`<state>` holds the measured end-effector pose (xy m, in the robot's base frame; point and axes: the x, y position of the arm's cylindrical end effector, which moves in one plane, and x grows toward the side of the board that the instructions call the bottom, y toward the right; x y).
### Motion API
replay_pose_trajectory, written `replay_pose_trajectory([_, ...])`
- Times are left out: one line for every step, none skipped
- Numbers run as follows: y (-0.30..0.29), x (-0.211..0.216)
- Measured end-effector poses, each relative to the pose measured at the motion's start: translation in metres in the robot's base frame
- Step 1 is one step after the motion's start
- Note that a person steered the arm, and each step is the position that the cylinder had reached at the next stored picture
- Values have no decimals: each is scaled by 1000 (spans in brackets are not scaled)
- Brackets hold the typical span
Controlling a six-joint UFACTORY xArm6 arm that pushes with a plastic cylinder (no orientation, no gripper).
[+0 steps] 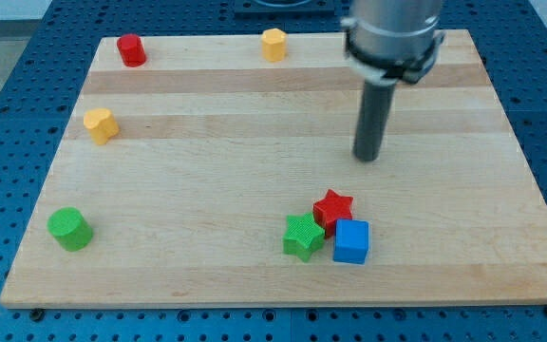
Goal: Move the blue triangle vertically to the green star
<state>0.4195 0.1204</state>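
A green star [303, 236] lies near the view's bottom, right of centre. A red star [333, 208] touches its upper right side. A blue block [351, 241], which looks like a cube from here, sits just right of the green star and below the red star. My tip [367, 157] is above this cluster, a short way up and right of the red star, touching none of the blocks.
A red cylinder [131, 49] is at the top left. A yellow hexagon-like block [273, 45] is at the top centre. A yellow block [101, 124] is at the left. A green cylinder [69, 229] is at the bottom left. The wooden board [207, 190] ends on all sides within view.
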Motion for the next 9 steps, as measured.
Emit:
replay_pose_trajectory([72, -48])
replay_pose_trajectory([134, -114])
replay_pose_trajectory([144, -194])
replay_pose_trajectory([123, -216])
replay_pose_trajectory([47, -184])
replay_pose_trajectory([-40, -119])
replay_pose_trajectory([-75, -94])
replay_pose_trajectory([-60, -117])
replay_pose_trajectory([-77, -151])
